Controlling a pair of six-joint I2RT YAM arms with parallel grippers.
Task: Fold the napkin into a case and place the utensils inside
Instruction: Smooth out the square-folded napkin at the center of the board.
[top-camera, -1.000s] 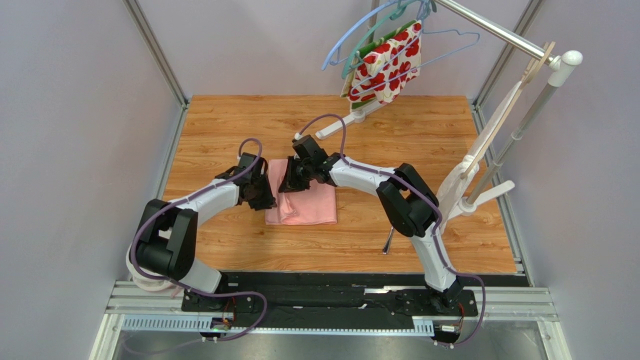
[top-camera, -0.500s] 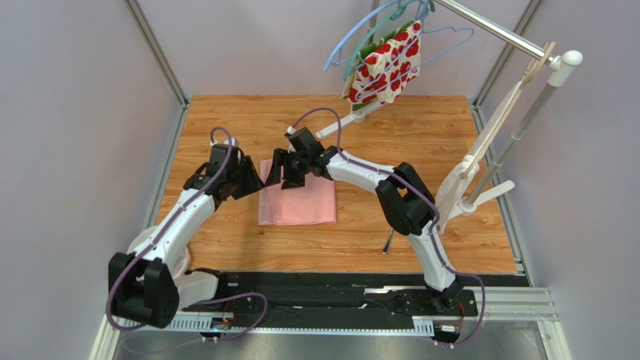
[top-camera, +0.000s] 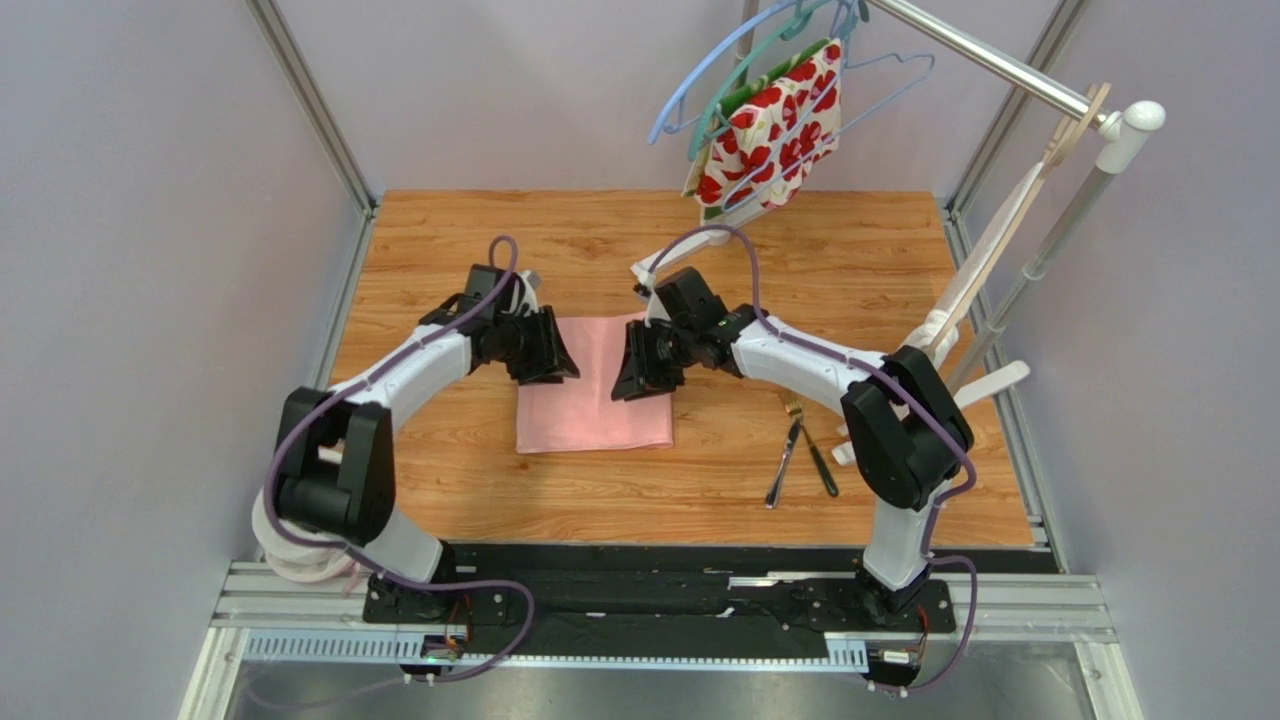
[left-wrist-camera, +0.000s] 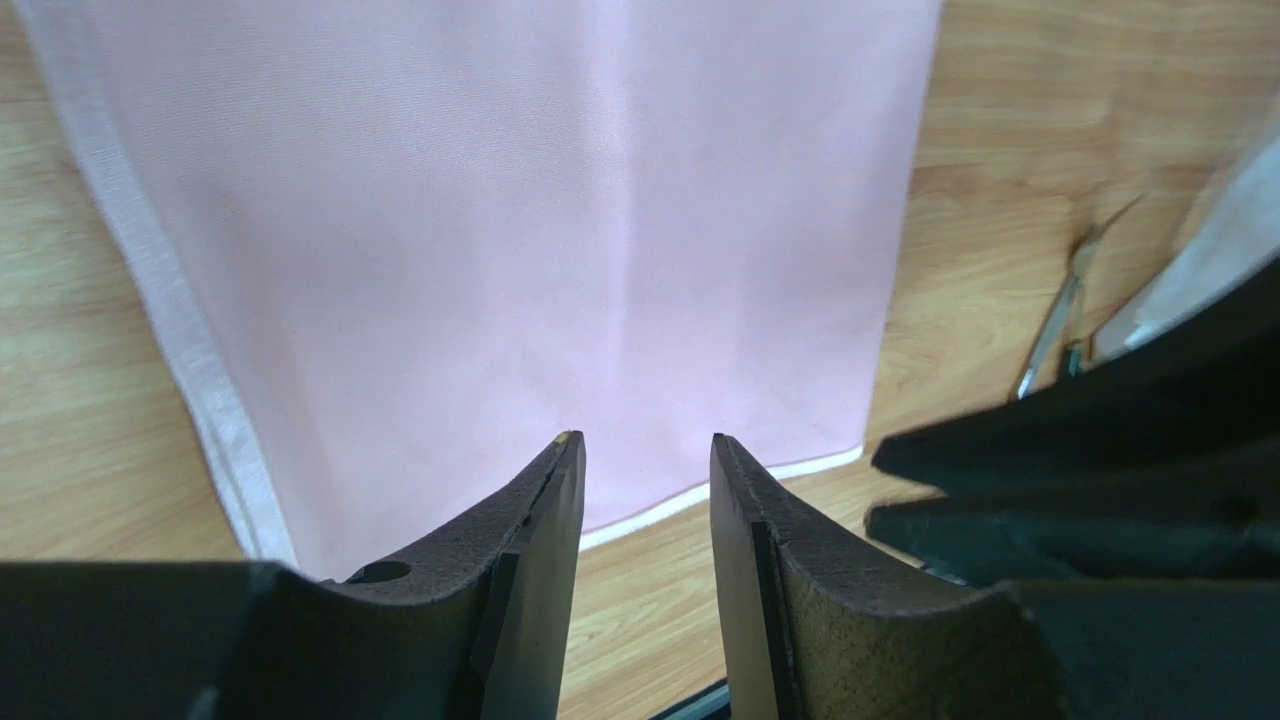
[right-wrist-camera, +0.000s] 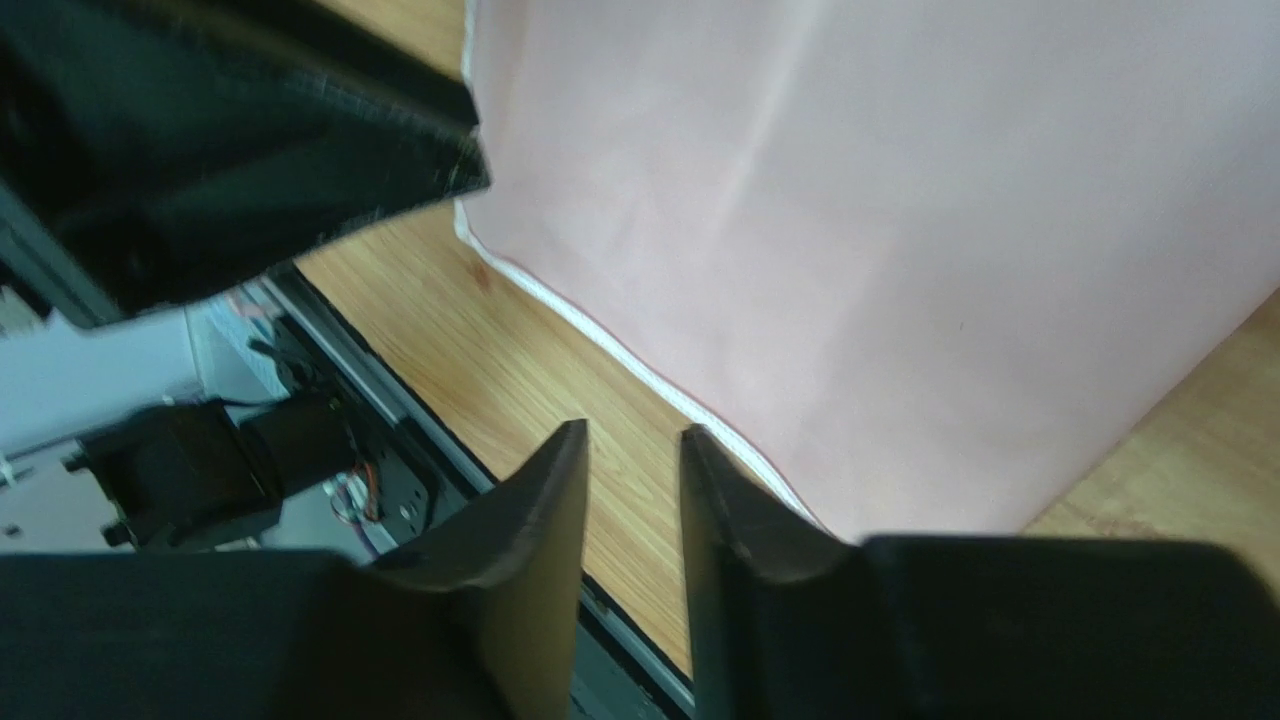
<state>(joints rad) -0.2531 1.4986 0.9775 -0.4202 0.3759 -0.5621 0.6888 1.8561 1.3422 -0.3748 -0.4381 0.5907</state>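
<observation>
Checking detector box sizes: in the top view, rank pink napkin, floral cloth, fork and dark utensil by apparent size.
1. pink napkin, though the grippers cover part of it
2. floral cloth; it hangs nearer the camera, so it may look larger than it is
3. fork and dark utensil: they look alike, not ranked

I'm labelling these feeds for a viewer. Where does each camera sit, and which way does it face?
Top external: above and behind the bases, looking down on the table; both arms show.
Left wrist: on the left arm, facing the napkin past its open left tool.
Right wrist: on the right arm, facing the napkin's edge past its open right tool.
Shared: all three see the napkin; top and left wrist both catch the utensils.
</observation>
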